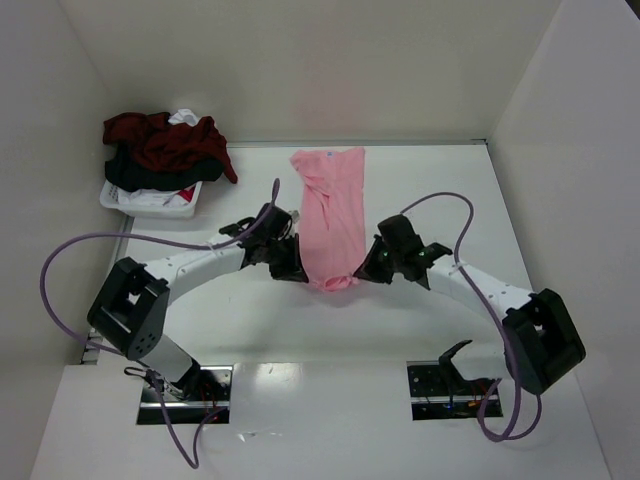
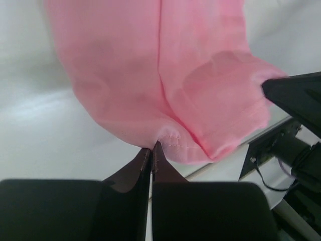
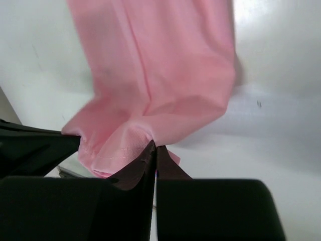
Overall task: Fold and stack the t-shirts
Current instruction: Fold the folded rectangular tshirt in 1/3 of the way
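Observation:
A light pink t-shirt [image 1: 332, 215] lies lengthwise on the white table, folded into a narrow strip, its neck end at the far side. My left gripper [image 1: 297, 268] is shut on the near left corner of its hem [image 2: 173, 143]. My right gripper [image 1: 362, 270] is shut on the near right corner of the pink t-shirt [image 3: 150, 100], and the pinched cloth bunches up between the two grippers. In the left wrist view my left gripper [image 2: 152, 146] shows both tips pressed together on the stitched hem. In the right wrist view my right gripper [image 3: 154, 145] bites the cloth edge the same way.
A small white basket [image 1: 150, 198] stands at the far left. A heap of dark red, black and white t-shirts [image 1: 165, 145] fills it and spills over its rim. White walls close the table on the left, back and right.

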Robot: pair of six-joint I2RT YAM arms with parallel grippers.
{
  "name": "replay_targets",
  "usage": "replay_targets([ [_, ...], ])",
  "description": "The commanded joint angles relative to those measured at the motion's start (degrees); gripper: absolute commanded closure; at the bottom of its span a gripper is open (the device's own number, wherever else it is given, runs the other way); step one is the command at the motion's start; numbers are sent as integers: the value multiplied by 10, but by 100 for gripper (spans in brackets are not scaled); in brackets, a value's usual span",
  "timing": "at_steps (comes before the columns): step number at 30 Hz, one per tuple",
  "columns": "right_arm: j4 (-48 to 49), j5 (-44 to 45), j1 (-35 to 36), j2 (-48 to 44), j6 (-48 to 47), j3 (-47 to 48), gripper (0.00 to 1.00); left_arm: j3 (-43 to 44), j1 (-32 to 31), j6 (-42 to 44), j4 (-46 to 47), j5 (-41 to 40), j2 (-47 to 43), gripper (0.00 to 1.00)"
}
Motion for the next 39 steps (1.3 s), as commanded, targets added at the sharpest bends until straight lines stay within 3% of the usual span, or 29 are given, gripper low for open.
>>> replay_targets([
  [1,-4,9,-31,47,-60,63,98,50,25,27,-18,-9,35,100],
  [9,4,-5,-77,176,-97,226,98,192,89,71,-31,26,127,100],
  [18,-7,-21,-130,327,-115,384,94,414,154,156,-81,93,322,100],
  [20,-30,-21,-130,380,-123,433,91,450,167,169,-86,98,362,92],
  [21,-38,-21,-130,397,-123,448,87,477,167,169,-86,98,372,66],
  [22,-45,-27,-130,424,-123,469,76,490,174,169,-93,103,392,47],
  [23,-50,-27,-130,433,-123,476,64,499,182,169,-93,103,400,42],
  [25,-50,-33,-142,439,-116,481,59,512,188,174,-88,128,411,32],
  [26,-44,-33,-142,439,-116,481,45,512,197,174,-83,134,411,18],
  [31,-10,1,-161,389,-101,463,26,484,223,174,-52,134,374,6],
  [39,0,-19,-173,316,-116,370,26,350,221,187,-27,170,297,5],
])
